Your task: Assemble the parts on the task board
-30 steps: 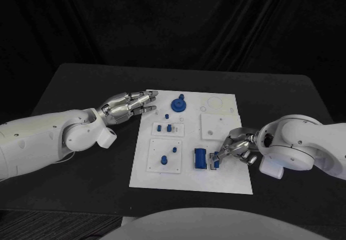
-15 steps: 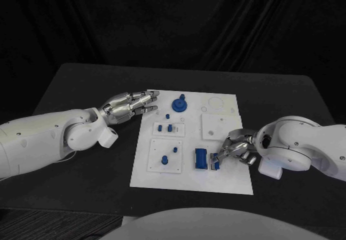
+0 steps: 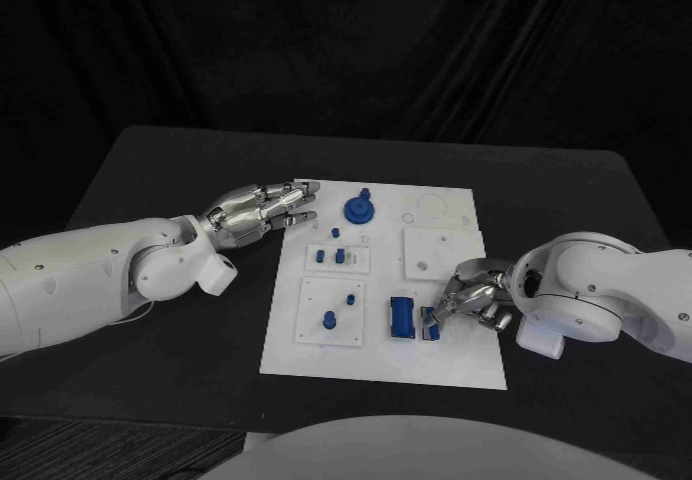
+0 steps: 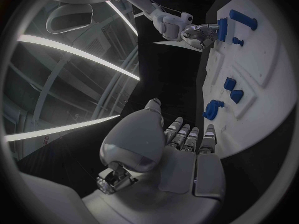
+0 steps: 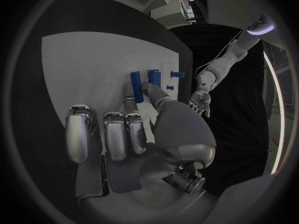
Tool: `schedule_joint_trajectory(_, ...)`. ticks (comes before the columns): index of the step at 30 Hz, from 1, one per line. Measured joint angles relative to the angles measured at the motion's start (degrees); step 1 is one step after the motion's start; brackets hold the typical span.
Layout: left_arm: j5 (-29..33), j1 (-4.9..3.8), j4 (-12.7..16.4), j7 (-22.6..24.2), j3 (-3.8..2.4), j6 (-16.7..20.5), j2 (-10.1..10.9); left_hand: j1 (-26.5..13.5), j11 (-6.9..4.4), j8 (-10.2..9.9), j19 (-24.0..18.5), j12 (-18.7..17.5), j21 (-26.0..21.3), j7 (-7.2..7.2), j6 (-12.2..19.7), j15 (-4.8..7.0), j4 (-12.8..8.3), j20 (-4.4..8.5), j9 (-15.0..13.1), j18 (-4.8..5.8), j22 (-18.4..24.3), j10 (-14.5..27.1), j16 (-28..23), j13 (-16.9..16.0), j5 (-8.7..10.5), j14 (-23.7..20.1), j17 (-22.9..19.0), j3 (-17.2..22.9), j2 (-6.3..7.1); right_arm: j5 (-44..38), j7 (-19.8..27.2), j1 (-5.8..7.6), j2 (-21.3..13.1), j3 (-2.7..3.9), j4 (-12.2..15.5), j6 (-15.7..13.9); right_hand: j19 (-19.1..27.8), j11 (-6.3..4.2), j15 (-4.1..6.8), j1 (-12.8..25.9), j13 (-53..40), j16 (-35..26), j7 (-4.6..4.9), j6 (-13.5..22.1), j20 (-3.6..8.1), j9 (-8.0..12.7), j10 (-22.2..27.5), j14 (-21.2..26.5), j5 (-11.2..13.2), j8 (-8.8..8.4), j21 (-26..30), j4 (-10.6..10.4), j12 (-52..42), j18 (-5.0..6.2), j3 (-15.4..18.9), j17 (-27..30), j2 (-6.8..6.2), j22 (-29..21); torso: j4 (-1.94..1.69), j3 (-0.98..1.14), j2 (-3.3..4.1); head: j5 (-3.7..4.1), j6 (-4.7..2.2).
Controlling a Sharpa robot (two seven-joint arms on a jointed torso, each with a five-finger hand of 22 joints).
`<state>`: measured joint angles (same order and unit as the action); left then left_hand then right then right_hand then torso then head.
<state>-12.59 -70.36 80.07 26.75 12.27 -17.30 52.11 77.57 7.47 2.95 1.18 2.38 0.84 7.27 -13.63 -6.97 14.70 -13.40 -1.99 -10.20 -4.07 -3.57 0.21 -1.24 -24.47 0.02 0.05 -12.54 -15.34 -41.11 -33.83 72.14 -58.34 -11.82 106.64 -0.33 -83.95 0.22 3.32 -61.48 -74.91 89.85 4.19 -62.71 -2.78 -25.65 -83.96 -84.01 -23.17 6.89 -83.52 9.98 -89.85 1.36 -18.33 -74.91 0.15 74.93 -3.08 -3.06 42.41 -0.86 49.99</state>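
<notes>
The white task board (image 3: 382,355) lies mid-table with several blue parts on it. A long blue block (image 3: 401,316) stands near its front right, and a small blue block (image 3: 427,322) sits right beside it. My right hand (image 3: 470,298) reaches in from the board's right edge, and its thumb and a finger pinch the small block (image 5: 154,78) next to the long block (image 5: 136,86). My left hand (image 3: 260,212) hovers at the board's far left edge, fingers stretched out, holding nothing. The left hand (image 4: 181,149) points along the board (image 4: 261,59).
A round blue gear part (image 3: 358,209) stands at the board's back. Two small blue pieces (image 3: 327,257) sit in a narrow oblong plate, and a peg (image 3: 349,299) and a knob (image 3: 329,321) in another. A white inset plate (image 3: 433,250) lies at the right. Black table surrounds the board.
My right hand's fingers have shifted slightly at the small blue block beside the long one. The left hand has stayed where it was.
</notes>
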Motion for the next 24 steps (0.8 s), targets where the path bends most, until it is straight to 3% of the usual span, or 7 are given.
schedule_joint_trajectory(3, 0.0, 0.0, 0.0, 0.0, 0.0, 0.0, 0.0, 0.0, 0.0, 0.0, 0.0, 0.0, 0.0, 0.0, 0.0, 0.0, 0.0, 0.0, 0.0, 0.0, 0.0, 0.0, 0.0, 0.0, 0.0, 0.0, 0.0, 0.0, 0.0, -0.02, 0.01, -0.01, 0.0, 0.0, -0.02, -0.03, 0.0, 0.0, 0.0, 0.29, 0.0, 0.0, -0.23, 0.23, 0.0, 0.09, 0.0, 0.0, 1.74, 0.05, 0.1, -0.26, 0.0, 0.0, 0.26, 0.0, 0.28, 0.0, 0.01, 0.0, 0.0, -0.03, 0.0)
schedule_joint_trajectory(7, 0.0, 0.0, -0.01, -0.01, 0.0, -0.01, 0.0, 0.0, 0.0, 0.0, 0.0, 0.0, 0.0, 0.0, 0.0, 0.0, 0.0, 0.0, 0.0, 0.0, 0.0, 0.0, 0.0, 0.0, 0.0, 0.0, 0.0, 0.0, 0.0, -0.1, -0.01, -0.08, -0.03, -0.07, -0.09, -0.06, 0.0, -0.02, 0.01, 1.96, 0.0, 0.0, -0.39, 0.8, 0.0, 0.27, -0.01, -0.01, 5.54, 0.17, 0.33, -2.24, 0.0, 0.0, 2.2, 0.0, 0.6, 0.0, 0.01, -0.02, -0.01, 0.03, 0.0)
schedule_joint_trajectory(14, 0.0, 0.0, -0.06, -0.04, 0.02, -0.04, -0.09, 0.0, 0.0, 0.0, 0.0, 0.0, 0.0, 0.0, 0.0, 0.0, -0.16, 0.0, 0.01, 0.0, 0.0, 0.0, 0.0, 0.01, 0.0, 0.0, 0.01, 0.16, 0.0, -0.21, -0.06, -0.16, -0.08, -0.13, -0.15, -0.08, 0.0, -0.12, 0.12, 4.73, 0.0, 0.0, -0.09, 1.3, 0.0, 0.83, -0.1, -0.1, 7.35, 0.16, 0.55, -5.27, 0.0, 0.0, 4.44, 0.0, -0.1, -0.01, -0.03, -0.03, -0.02, 0.19, 0.0)
schedule_joint_trajectory(19, 0.0, 0.0, -0.11, -0.07, 0.01, -0.06, -0.1, 0.0, 0.0, 0.0, 0.0, 0.0, 0.0, 0.0, 0.0, 0.0, -0.16, 0.0, 0.01, 0.0, 0.01, 0.0, 0.0, 0.01, 0.0, 0.0, 0.01, 0.16, 0.0, -0.23, -0.07, -0.16, -0.14, -0.13, -0.15, -0.08, 0.0, -0.12, 0.12, 5.63, 0.0, 0.0, -0.04, 1.35, 0.0, 1.06, -0.1, -0.1, 10.3, 0.16, 0.55, -6.88, 0.0, 0.0, 6.06, 0.0, -0.33, -0.01, -0.03, -0.03, -0.04, 0.21, 0.0)
schedule_joint_trajectory(22, 0.0, 0.0, -0.13, -0.08, 0.01, -0.09, -0.11, 0.0, 0.0, 0.0, 0.0, 0.0, 0.0, 0.0, 0.0, 0.0, -0.16, 0.0, 0.01, 0.0, 0.01, 0.0, 0.0, 0.01, 0.0, 0.0, 0.02, 0.16, 0.0, -0.24, -0.07, -0.16, -0.2, -0.13, -0.14, -0.08, 0.0, -0.12, 0.12, 6.92, 0.01, 0.0, 0.12, 1.51, 0.0, 1.24, -0.1, -0.1, 14.17, 0.16, 0.77, -8.53, 0.0, 0.0, 7.71, 0.0, -0.94, -0.01, -0.03, -0.03, -0.05, 0.18, 0.0)
schedule_joint_trajectory(24, 0.0, 0.0, -0.16, -0.1, 0.01, -0.1, -0.14, 0.0, 0.0, 0.0, 0.0, 0.0, 0.0, 0.0, 0.0, 0.0, -0.16, 0.0, 0.01, 0.0, 0.01, 0.0, 0.0, 0.01, 0.0, 0.0, 0.02, 0.16, 0.0, -0.24, -0.06, -0.16, -0.23, -0.13, -0.11, -0.08, 0.0, -0.12, 0.12, 7.05, 0.01, 0.0, 0.12, 1.51, 0.0, 1.25, -0.1, -0.1, 15.3, 0.16, 0.77, -9.2, 0.0, 0.0, 8.38, 0.0, -1.07, -0.01, -0.03, -0.03, -0.05, 0.17, 0.0)
